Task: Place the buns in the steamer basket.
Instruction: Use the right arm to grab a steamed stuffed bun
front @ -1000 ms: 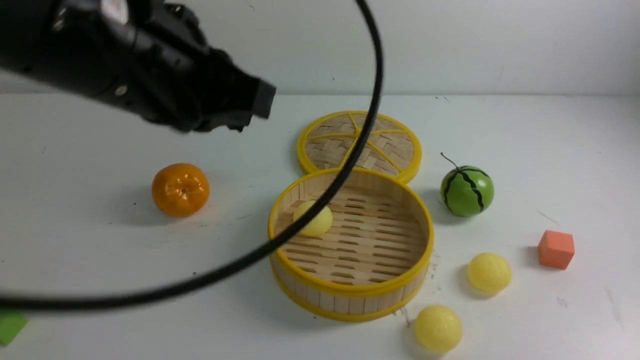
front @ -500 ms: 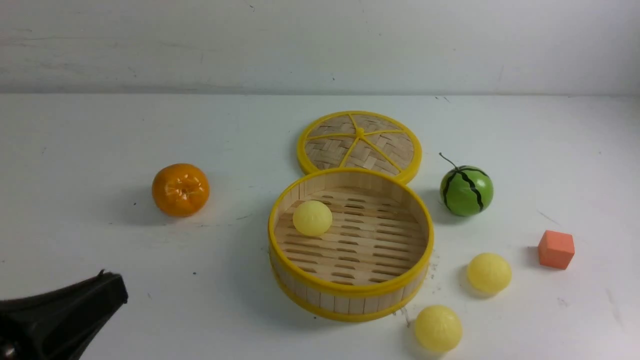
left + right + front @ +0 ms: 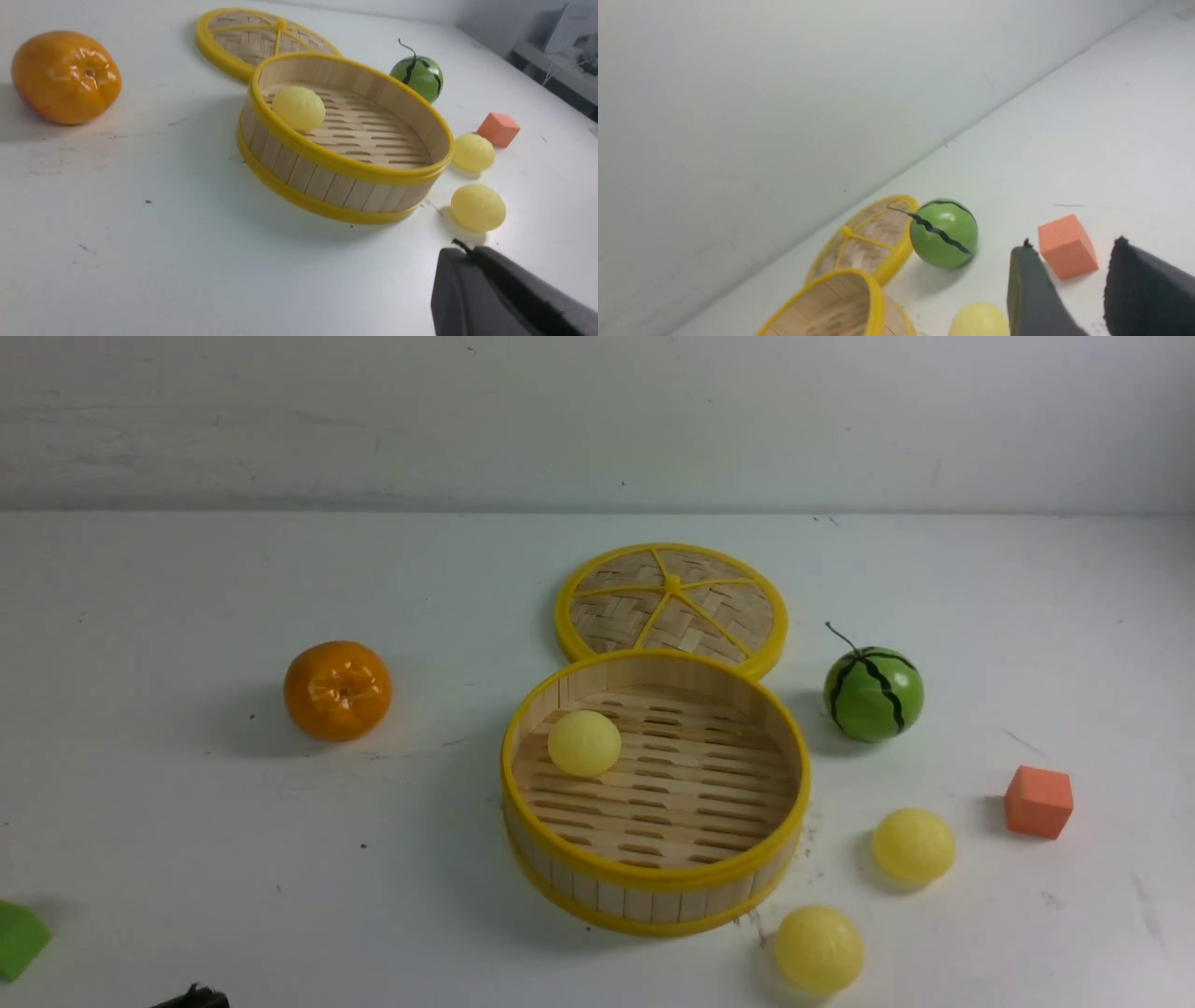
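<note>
The white table point(image 3: 187, 569) carries everything. The steamer basket point(image 3: 653, 882) stands upright near the middle, toward the front edge, with its flat woven lid point(image 3: 670, 597) lying just behind it and touching its rim. An orange point(image 3: 337, 690) sits well off to the left and a green striped ball point(image 3: 873, 693) to the right. One bun point(image 3: 583, 743) already rests on the basket's slats, against the left wall. Two more buns wait outside on the table: one point(image 3: 912, 845) just right of the basket, the other point(image 3: 818, 948) near the front edge by the basket's front-right wall. A small orange cube point(image 3: 1038, 801) lies further right.

The left gripper point(image 3: 460, 247) is clenched on nothing. The right gripper point(image 3: 1073, 247) has its jaws apart and empty; a bun point(image 3: 978, 319) shows just outside one finger, not between them. Both loose buns lie on the right arm's side, so it looks the nearer one, and being round they need no particular jaw alignment
</note>
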